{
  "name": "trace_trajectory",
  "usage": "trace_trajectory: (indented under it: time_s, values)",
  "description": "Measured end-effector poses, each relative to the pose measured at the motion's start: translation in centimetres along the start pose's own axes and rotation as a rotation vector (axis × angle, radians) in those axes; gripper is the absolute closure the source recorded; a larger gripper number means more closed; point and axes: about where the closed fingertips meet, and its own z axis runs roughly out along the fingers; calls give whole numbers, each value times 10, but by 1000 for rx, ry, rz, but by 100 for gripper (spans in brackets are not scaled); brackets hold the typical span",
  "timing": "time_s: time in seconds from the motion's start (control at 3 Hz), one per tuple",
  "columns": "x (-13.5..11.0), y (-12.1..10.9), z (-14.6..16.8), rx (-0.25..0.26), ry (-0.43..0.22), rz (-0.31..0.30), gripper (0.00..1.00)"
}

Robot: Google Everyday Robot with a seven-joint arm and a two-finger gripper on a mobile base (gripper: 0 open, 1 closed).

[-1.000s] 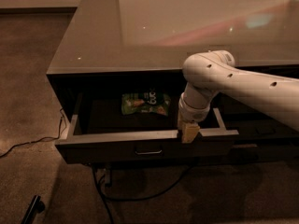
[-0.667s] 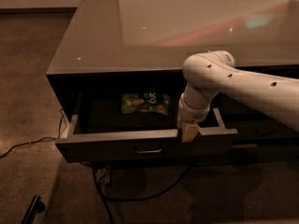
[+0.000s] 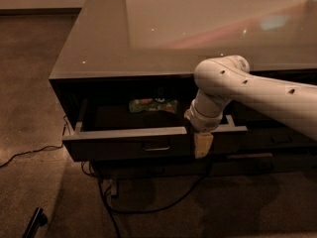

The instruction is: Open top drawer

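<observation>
The top drawer [image 3: 124, 150] is a wide dark grey drawer under the glossy counter top [image 3: 148, 33]. It stands pulled out, with a small rectangular handle [image 3: 156, 147] at the centre of its front panel. A green snack bag [image 3: 152, 104] lies inside at the back. My gripper [image 3: 203, 145] hangs from the white arm [image 3: 247, 90] at the drawer's front rim, right of the handle, with a tan finger [image 3: 203, 145] down over the front panel.
A black cable [image 3: 29, 151] runs over the brown floor at the left, and more cables [image 3: 148, 207] lie under the cabinet. A dark object [image 3: 34, 221] lies on the floor at the bottom left. More dark drawer fronts [image 3: 282, 138] sit to the right behind the arm.
</observation>
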Motion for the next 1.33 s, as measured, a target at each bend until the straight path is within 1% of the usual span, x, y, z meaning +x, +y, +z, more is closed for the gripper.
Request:
trace_trajectory:
  time_s: [0.33, 0.67, 1.0, 1.33]
  values:
    - [0, 9, 3, -4, 20, -8, 0]
    - [1, 13, 3, -1, 29, -17, 0]
    - [1, 19, 8, -6, 48, -35, 18]
    - [8, 36, 10, -22, 96, -40, 49]
